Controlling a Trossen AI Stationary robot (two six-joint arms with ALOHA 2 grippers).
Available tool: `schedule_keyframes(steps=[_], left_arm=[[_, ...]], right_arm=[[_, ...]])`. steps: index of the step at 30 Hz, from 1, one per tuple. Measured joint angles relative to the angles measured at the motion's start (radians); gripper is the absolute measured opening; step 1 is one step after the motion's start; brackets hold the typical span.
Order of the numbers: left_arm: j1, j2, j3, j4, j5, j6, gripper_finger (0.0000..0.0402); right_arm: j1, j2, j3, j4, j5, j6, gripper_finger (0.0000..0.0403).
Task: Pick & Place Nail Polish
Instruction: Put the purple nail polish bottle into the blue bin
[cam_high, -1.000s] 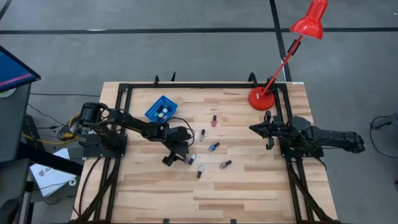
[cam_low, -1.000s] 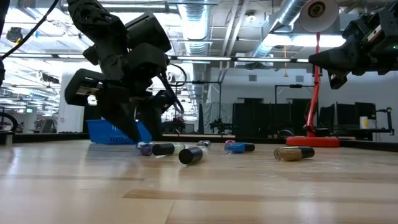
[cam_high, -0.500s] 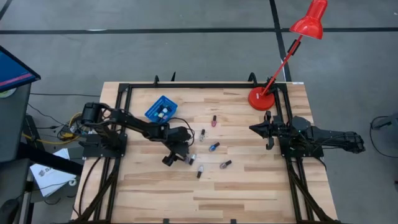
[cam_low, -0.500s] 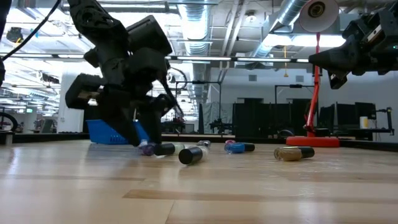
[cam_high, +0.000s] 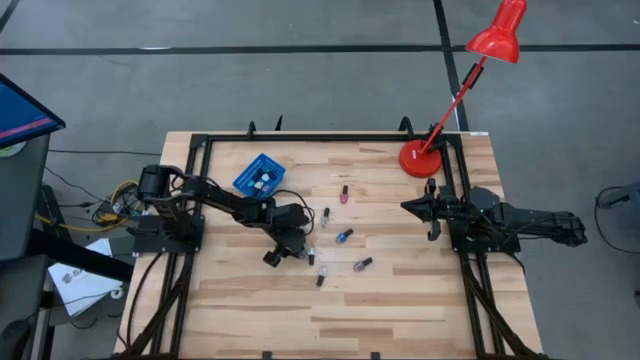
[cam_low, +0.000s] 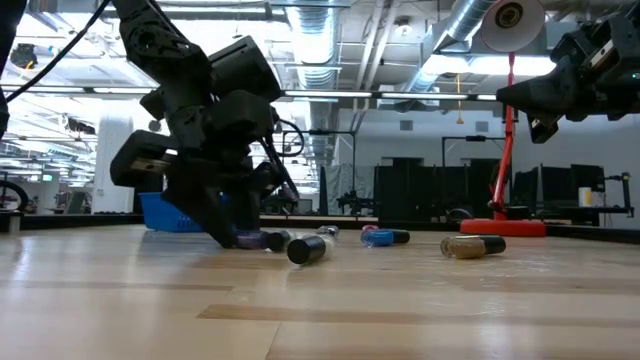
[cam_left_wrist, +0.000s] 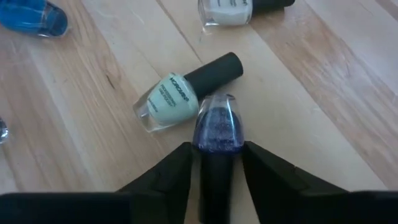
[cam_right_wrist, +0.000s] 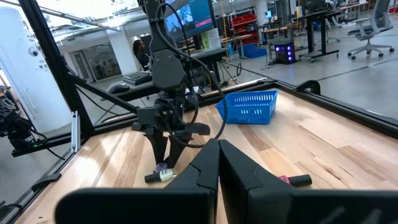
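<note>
Several small nail polish bottles lie on their sides on the wooden table (cam_high: 400, 310). My left gripper (cam_left_wrist: 217, 171) has come down at mid-table (cam_high: 297, 250) and is closing on a purple glitter bottle (cam_left_wrist: 217, 127) with a black cap. A pale green bottle (cam_left_wrist: 169, 102) lies against the purple one's glass end. A blue bottle (cam_left_wrist: 34, 15) and a white one (cam_left_wrist: 227, 9) lie farther off. My right gripper (cam_high: 410, 207) hangs shut above the table's right side, away from all bottles. My left gripper has the purple bottle's black cap (cam_left_wrist: 217, 177) between its two fingers (cam_left_wrist: 180, 171), which lie along the bottle. They come slanting down from the table's left side. The bottle lies flat on the table, its glass end pointing away from the gripper.
A blue plastic bin (cam_high: 259, 175) holding a few bottles stands at the far left. A red desk lamp's base (cam_high: 420, 158) stands at the far right. More bottles lie loose at mid-table (cam_high: 344, 236), (cam_high: 362, 264), (cam_high: 322, 274), (cam_high: 343, 193).
My left gripper has sunk a little onto the table and its fingers have drawn together around the purple bottle's cap. The purple bottle and the pale green one by it have shifted a little; the others lie where they were.
</note>
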Motion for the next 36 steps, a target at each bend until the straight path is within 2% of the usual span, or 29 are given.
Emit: schedule_keyframes(steps=[5,10,15,20,24,30,34,36], left_arm=[[0.0,0.001,-0.001,-0.001,-0.005,-0.007,0.0085],[0.0,0.002,-0.001,-0.006,-0.005,-0.012,0.0056],[-0.001,-0.002,-0.002,-0.006,-0.011,-0.079,0.0058],[-0.003,-0.049,-0.008,-0.033,-0.062,-0.181,0.0054],[-0.003,-0.149,-0.007,-0.028,-0.195,-0.277,0.0053],[0.011,-0.342,-0.006,-0.093,-0.558,-0.445,0.0053],[0.076,-0.458,-0.005,-0.202,-0.742,-0.558,0.0053],[0.129,-0.504,-0.005,-0.274,-0.791,-0.602,0.0053]], right_arm=[[0.0,0.0,0.0,0.0,0.0,0.0,0.0],[0.0,0.0,0.0,0.0,0.0,0.0,0.0],[0.0,0.0,0.0,0.0,0.0,0.0,0.0],[0.0,0.0,0.0,0.0,0.0,0.0,0.0],[0.0,0.0,0.0,0.0,0.0,0.0,0.0],[0.0,0.0,0.0,0.0,0.0,0.0,0.0],[0.0,0.0,0.0,0.0,0.0,0.0,0.0],[0.0,0.0,0.0,0.0,0.0,0.0,0.0]])
